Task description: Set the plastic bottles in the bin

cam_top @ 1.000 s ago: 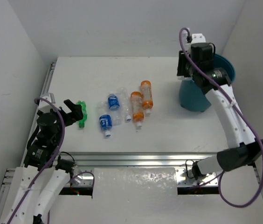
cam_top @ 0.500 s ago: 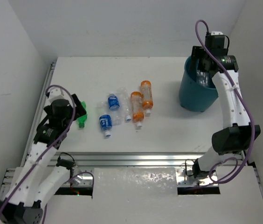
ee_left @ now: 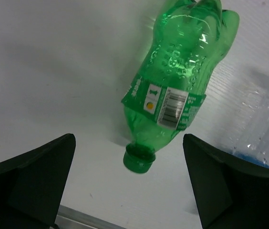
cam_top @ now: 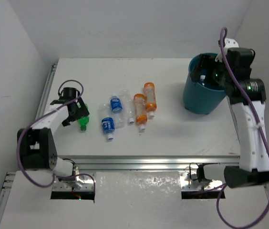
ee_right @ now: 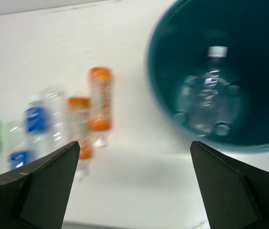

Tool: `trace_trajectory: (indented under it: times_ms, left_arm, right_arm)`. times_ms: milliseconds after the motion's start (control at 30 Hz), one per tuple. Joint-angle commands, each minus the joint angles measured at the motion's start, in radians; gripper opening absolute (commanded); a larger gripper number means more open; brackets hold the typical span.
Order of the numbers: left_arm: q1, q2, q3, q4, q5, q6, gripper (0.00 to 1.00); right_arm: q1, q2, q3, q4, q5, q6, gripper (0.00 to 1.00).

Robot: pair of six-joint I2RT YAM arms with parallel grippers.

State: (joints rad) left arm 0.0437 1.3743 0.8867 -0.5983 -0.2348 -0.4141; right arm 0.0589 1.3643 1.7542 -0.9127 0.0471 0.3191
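Observation:
A green bottle (ee_left: 177, 90) lies on the white table, its cap (ee_left: 139, 160) pointing at my left gripper (ee_left: 129, 139). That gripper is open, its fingers either side of the cap end without touching. In the top view it (cam_top: 76, 112) sits over the green bottle (cam_top: 82, 123). My right gripper (cam_top: 210, 71) hangs open and empty over the teal bin (cam_top: 199, 98). A clear bottle (ee_right: 206, 100) lies inside the bin (ee_right: 150, 62). Two orange bottles (cam_top: 149, 97) (cam_top: 139, 109) and two blue-labelled ones (cam_top: 116, 104) (cam_top: 108, 125) lie mid-table.
A crushed clear bottle (cam_top: 125, 96) lies between the blue-labelled and orange ones. White walls close in the table on the left, back and right. A metal rail (cam_top: 139, 162) runs along the near edge. The bin stands at the far right.
My right gripper swung from the bin's left side to above it and opened; a clear bottle now lies in the bin. My left arm reached out and down to the green bottle.

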Motion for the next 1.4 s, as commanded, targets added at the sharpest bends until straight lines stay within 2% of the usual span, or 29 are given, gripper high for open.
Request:
trace_trajectory:
  times_ms: [0,100,200,333,400,500,533,700,733,767,900,1133,1367]
  left_arm:
    - [0.022,0.106,0.066,0.029,0.081,0.017,0.93]
    - [0.033,0.184,0.089,0.035,0.086,0.008,0.92]
    - [0.033,0.229,0.103,0.046,0.113,0.006,0.89]
    - [0.042,0.293,0.109,0.051,0.164,0.006,0.73]
    - [0.059,0.307,0.110,0.064,0.209,0.021,0.70]
    - [0.094,0.312,0.123,0.072,0.230,0.031,0.53]
    - [0.100,0.313,0.130,0.072,0.230,0.037,0.42]
    - [0.113,0.335,0.155,0.057,0.276,0.054,0.15]
    - [0.113,0.325,0.153,0.055,0.281,0.052,0.06]
    - [0.110,0.289,0.141,0.060,0.278,0.052,0.02]
    - [0.094,0.151,0.100,0.071,0.253,0.044,0.00]
    - [-0.002,-0.085,0.014,0.063,0.187,0.028,0.00]
    - [-0.004,-0.133,-0.011,0.051,0.209,0.044,0.00]
  right_arm:
    - [0.012,-0.132,-0.111,0.098,-0.263,0.058,0.99]
    - [0.018,-0.201,-0.211,0.150,-0.325,0.072,0.99]
    - [0.021,-0.229,-0.242,0.158,-0.343,0.066,0.99]
    - [0.033,-0.255,-0.286,0.193,-0.374,0.081,0.99]
    - [0.053,-0.257,-0.315,0.216,-0.413,0.087,0.99]
    - [0.099,-0.249,-0.343,0.235,-0.453,0.087,0.99]
    - [0.113,-0.245,-0.351,0.238,-0.457,0.087,0.99]
    - [0.174,-0.232,-0.397,0.279,-0.497,0.098,0.99]
    - [0.179,-0.231,-0.403,0.287,-0.509,0.103,0.99]
    - [0.180,-0.231,-0.415,0.302,-0.513,0.110,0.99]
    - [0.196,-0.223,-0.440,0.340,-0.539,0.124,0.99]
    - [0.225,-0.172,-0.466,0.445,-0.636,0.172,0.99]
    - [0.266,-0.122,-0.449,0.468,-0.641,0.195,0.99]
